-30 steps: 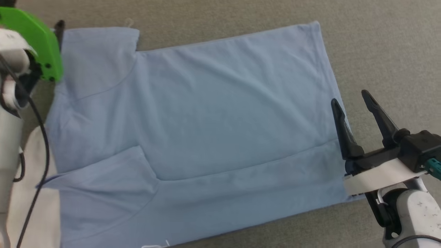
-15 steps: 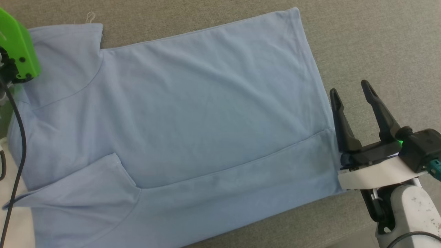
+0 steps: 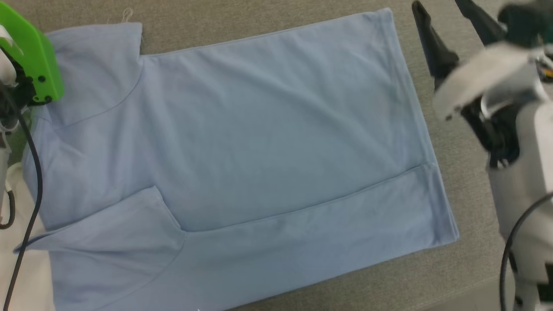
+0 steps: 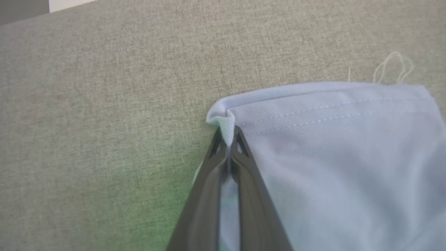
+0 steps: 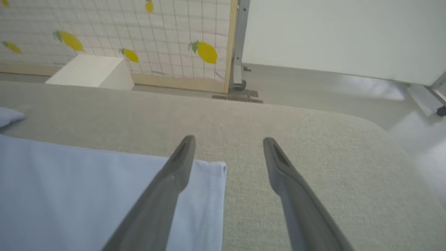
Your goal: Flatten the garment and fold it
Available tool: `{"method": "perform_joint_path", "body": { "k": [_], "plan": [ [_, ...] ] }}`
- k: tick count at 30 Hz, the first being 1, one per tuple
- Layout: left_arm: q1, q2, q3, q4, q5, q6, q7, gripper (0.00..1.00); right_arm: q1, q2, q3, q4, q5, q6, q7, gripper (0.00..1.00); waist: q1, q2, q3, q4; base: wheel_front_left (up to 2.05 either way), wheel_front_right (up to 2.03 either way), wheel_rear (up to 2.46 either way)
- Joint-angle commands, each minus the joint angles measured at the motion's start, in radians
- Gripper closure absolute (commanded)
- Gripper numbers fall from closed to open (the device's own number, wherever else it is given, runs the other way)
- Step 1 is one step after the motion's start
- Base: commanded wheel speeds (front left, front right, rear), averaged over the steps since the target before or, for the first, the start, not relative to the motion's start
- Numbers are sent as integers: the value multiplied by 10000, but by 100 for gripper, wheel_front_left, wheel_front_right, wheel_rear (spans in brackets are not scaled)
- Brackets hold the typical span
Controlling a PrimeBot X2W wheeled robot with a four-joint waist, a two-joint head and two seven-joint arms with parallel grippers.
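The garment [image 3: 268, 142], a light blue shirt, lies spread on the grey surface with its near long side folded over in a band. My left gripper [image 4: 228, 134] is shut on the corner of the far sleeve hem [image 4: 223, 116], which bunches up between the tips. In the head view a green cover [image 3: 32, 60] on that wrist hides the fingers at the far left sleeve. My right gripper [image 3: 447, 15] hangs open beside the far hem corner [image 3: 386, 15]. In the right wrist view, this gripper [image 5: 228, 143] has its left finger [image 5: 174, 170] over the garment's corner [image 5: 209, 188] and its right finger over bare surface.
The grey cloth-covered surface [image 3: 466, 142] ends in a rounded edge [image 5: 348, 118] past the right gripper. Beyond it are floor, a white box [image 5: 90, 71] and a lattice screen with lemon prints [image 5: 205, 52]. A black cable [image 3: 30, 203] hangs along the left arm.
The left gripper has closed on the far sleeve corner. The right gripper, still open, has moved from the near hem corner to the far hem corner. The camera has shifted slightly.
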Motion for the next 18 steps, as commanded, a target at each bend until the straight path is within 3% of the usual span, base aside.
{"method": "perform_joint_path", "body": {
  "k": [1, 9, 15, 16, 17, 18],
  "plan": [
    [1, -99, -138, 104, 25, -55, -5, 100, -558, 71, -11, 502, 168, -15, 573, 0, 0, -1, 187, 156, 0, 0, 0],
    [-538, -346, -413, 44, 111, -300, -227, 100, -2762, 373, -294, 3409, -69, -15, 3828, 0, 0, -1, 591, 611, 0, 0, 0],
    [-848, -514, -569, 230, 101, -562, -487, 100, -3437, 595, -474, 4494, -405, -15, 5333, 0, 0, -1, 717, 813, 0, 0, 0],
    [-874, -536, -581, 275, 95, -585, -525, 100, -3484, 599, -493, 4608, -466, -15, 5554, 5, 0, -1, 719, 827, 0, 0, 0],
    [-899, -559, -601, 337, 89, -619, -571, 100, -3526, 610, -509, 4738, -537, -15, 5851, 51, 0, -1, 711, 842, 0, 0, 0],
    [-913, -576, -616, 382, 88, -648, -627, 100, -3547, 618, -514, 4817, -582, -15, 6085, 78, 0, -1, 697, 852, 0, 0, 0]
  ]
}}
